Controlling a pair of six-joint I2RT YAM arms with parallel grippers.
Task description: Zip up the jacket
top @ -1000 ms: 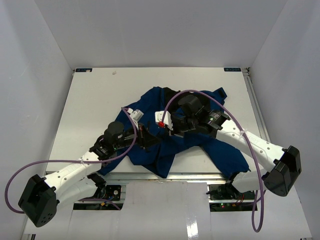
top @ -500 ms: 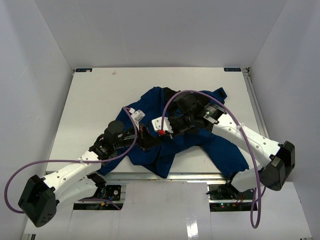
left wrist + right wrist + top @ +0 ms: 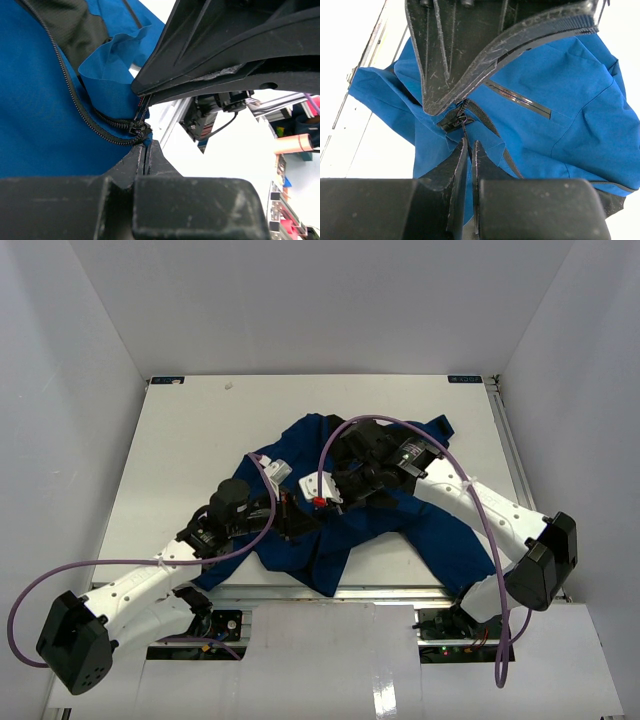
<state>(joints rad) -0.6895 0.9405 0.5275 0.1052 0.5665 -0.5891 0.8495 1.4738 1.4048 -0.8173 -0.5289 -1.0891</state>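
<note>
The royal-blue jacket (image 3: 440, 540) lies crumpled on the white table (image 3: 180, 440), toward its near middle. My left gripper (image 3: 303, 517) and right gripper (image 3: 322, 506) meet at its front edge, tips almost touching. In the left wrist view the left gripper (image 3: 145, 146) is shut on the jacket's hem just under the black zipper slider (image 3: 137, 129). In the right wrist view the right gripper (image 3: 469, 144) is shut on the thin pull tab hanging from the slider (image 3: 454, 121). The zipper's teeth (image 3: 65, 75) run away, unjoined, above the slider.
One sleeve (image 3: 455, 550) trails toward the table's near right edge, and the collar end (image 3: 330, 425) lies toward the back. A zipped chest pocket (image 3: 520, 100) shows on the blue panel. Purple cables (image 3: 400, 425) arch over both arms. White walls enclose the table.
The right arm has swung left and toward the back, its wrist and elbow shifting with it. Both grippers stay shut at the zipper. The left arm has barely moved.
</note>
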